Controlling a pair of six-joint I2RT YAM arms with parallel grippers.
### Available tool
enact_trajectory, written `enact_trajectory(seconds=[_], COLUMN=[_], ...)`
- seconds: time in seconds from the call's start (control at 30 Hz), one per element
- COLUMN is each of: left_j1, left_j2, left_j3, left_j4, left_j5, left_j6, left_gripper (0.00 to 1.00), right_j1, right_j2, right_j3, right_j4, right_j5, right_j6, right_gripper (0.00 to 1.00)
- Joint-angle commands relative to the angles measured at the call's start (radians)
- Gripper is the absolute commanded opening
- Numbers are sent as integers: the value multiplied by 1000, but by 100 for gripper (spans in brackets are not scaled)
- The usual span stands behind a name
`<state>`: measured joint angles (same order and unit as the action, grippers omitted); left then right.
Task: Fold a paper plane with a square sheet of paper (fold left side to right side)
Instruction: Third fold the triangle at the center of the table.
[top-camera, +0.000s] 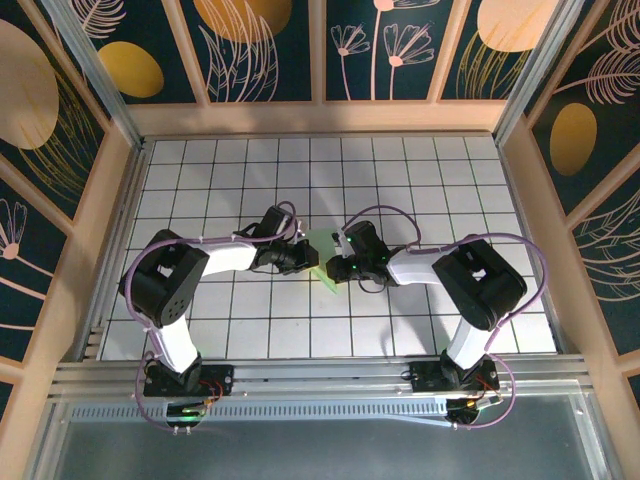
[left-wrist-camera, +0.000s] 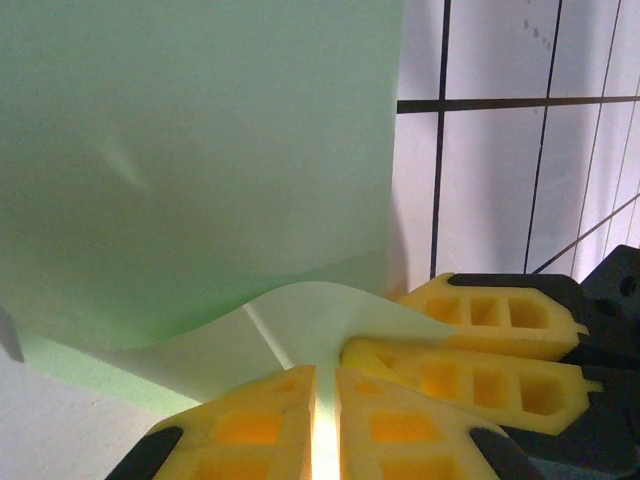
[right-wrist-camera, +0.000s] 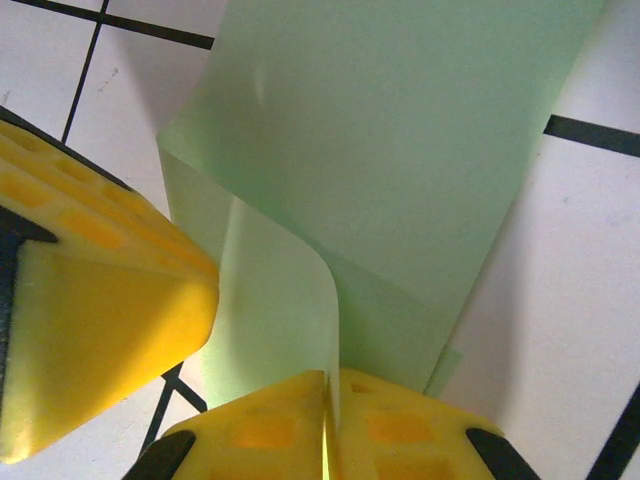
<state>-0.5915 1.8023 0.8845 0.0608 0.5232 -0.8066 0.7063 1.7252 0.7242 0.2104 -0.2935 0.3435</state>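
Observation:
The square sheet of paper (top-camera: 322, 243) is pale green and lies bent between the two grippers at the middle of the grid table. In the left wrist view the sheet (left-wrist-camera: 200, 160) curls up from the table into my left gripper (left-wrist-camera: 325, 400), which is shut on its raised edge. The right wrist view has a fold of the sheet (right-wrist-camera: 400, 130) rising into my right gripper (right-wrist-camera: 328, 410), also shut on it. In the top view the left gripper (top-camera: 305, 258) and right gripper (top-camera: 335, 265) almost touch. The paper plane is out of view.
The white grid table (top-camera: 230, 180) is ringed by wooden walls (top-camera: 320, 118). The right gripper's yellow fingers (left-wrist-camera: 500, 340) crowd the left wrist view, and a left gripper finger (right-wrist-camera: 90, 310) sits close in the right wrist view.

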Motion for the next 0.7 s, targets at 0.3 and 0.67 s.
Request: enact_trajectory(seconds=[0.3,0.67], left_j1=[-4,-5], left_j2=[53,90], left_j3=[-3,-31], left_j4=[28,14], left_j5=[-17,-61], left_j6=[0,8], left_gripper=[13,9], right_j1=[-4,-8], right_j2=[52,29], right_j3=[-6,18], right_j4=[-91,-106], right_j5=[30,30], right_j6=[-8,-3], right_gripper=[11,16])
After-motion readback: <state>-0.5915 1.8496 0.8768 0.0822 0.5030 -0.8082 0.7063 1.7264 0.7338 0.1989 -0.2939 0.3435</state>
